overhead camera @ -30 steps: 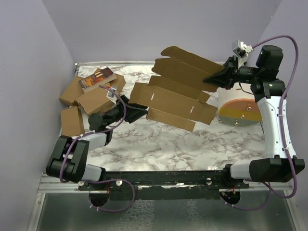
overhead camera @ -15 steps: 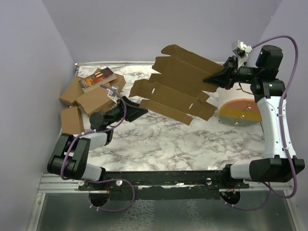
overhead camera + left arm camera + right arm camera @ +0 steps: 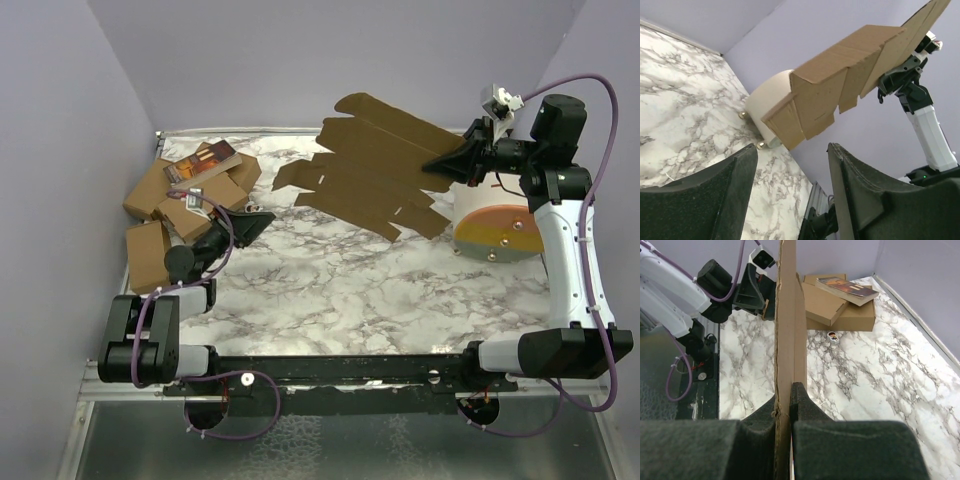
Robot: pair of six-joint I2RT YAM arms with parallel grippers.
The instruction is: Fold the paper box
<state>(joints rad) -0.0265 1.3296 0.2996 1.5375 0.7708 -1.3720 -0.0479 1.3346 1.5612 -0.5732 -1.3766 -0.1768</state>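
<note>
While the right pincer (image 3: 438, 165) is clamped on the far-right edge of the plain brown die-cut cardboard sheet (image 3: 372, 168), that paper box hangs unfolded and tilted in the air. It is above the far part of the white marble-patterned tabletop (image 3: 340, 295), just beside the large white cylinder with an orange rim (image 3: 497, 232). The left pincer (image 3: 256, 222) has its jaws apart and empty. It sits low, well apart from the sheet, and points up at the lower flaps.

Folding well probably means bringing the open pincer to one free panel near a crease line, closing on that panel alone, and bending along the crease with the right grip as anchor.

No print shows on the sheet. The dark cover of the book (image 3: 205, 160), on the heap of brown cartons (image 3: 160, 215), is too small to read.
</note>
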